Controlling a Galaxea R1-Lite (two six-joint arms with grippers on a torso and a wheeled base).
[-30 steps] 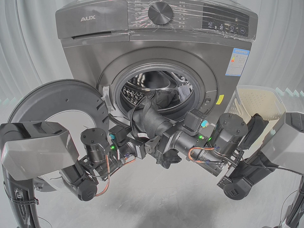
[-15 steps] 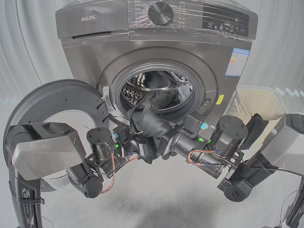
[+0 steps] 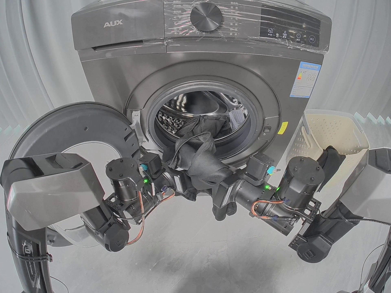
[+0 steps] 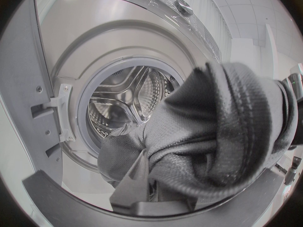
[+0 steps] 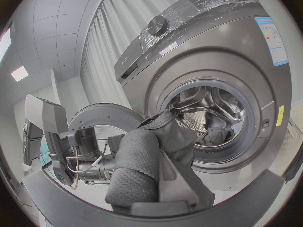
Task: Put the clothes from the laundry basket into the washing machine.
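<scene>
Curtains [image 3: 32,41] behind, right end effector [image 5: 148,186] holds black garment [image 3: 199,159] before washing machine [image 3: 122,74].

Black garment [image 3: 199,159] bunched at open mouth of grey washing machine [image 3: 118,74], cream laundry basket [image 3: 338,131] beside it

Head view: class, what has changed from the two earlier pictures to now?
The right gripper drew back toward the robot's right and slightly down; the left gripper kept its height. The dark garment bunched higher between them at the drum opening, its hanging tail shifting right. Washing machine, open door and laundry basket stayed put.
</scene>
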